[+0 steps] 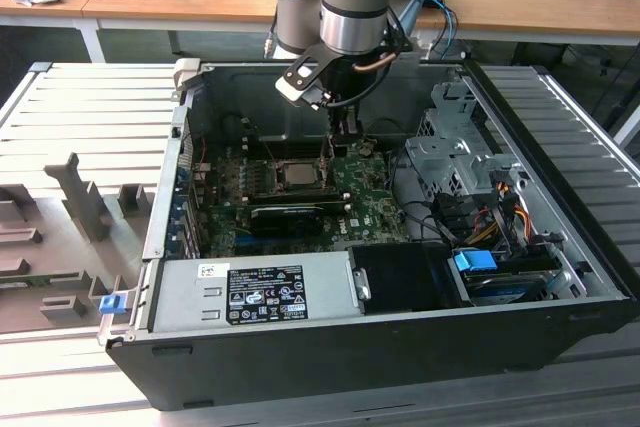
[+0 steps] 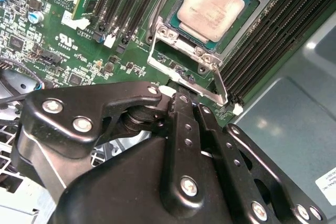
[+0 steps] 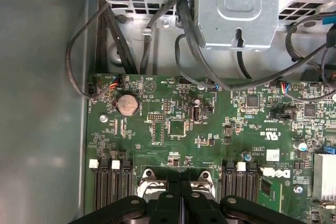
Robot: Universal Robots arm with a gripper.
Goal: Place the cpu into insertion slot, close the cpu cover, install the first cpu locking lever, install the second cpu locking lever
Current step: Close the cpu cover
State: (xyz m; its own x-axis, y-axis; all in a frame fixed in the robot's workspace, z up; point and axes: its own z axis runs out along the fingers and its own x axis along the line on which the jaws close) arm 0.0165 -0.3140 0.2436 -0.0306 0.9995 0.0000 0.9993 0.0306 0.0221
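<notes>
Pale beige-silver square cpu (image 2: 210, 3) sits in the black-rimmed insertion slot (image 2: 169, 24), the thin grey metal cpu cover (image 2: 184, 43) standing open beside it. Black gripper (image 2: 181, 98), fingers pinched together, hovers beside the thin steel-wire locking lever (image 2: 220, 82). It looks stiff, springy and slippery, best taken at its bent end.

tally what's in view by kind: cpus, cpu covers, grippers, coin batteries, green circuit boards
cpu: 1
cpu cover: 1
gripper: 1
coin battery: 1
green circuit board: 1
total: 5
</notes>
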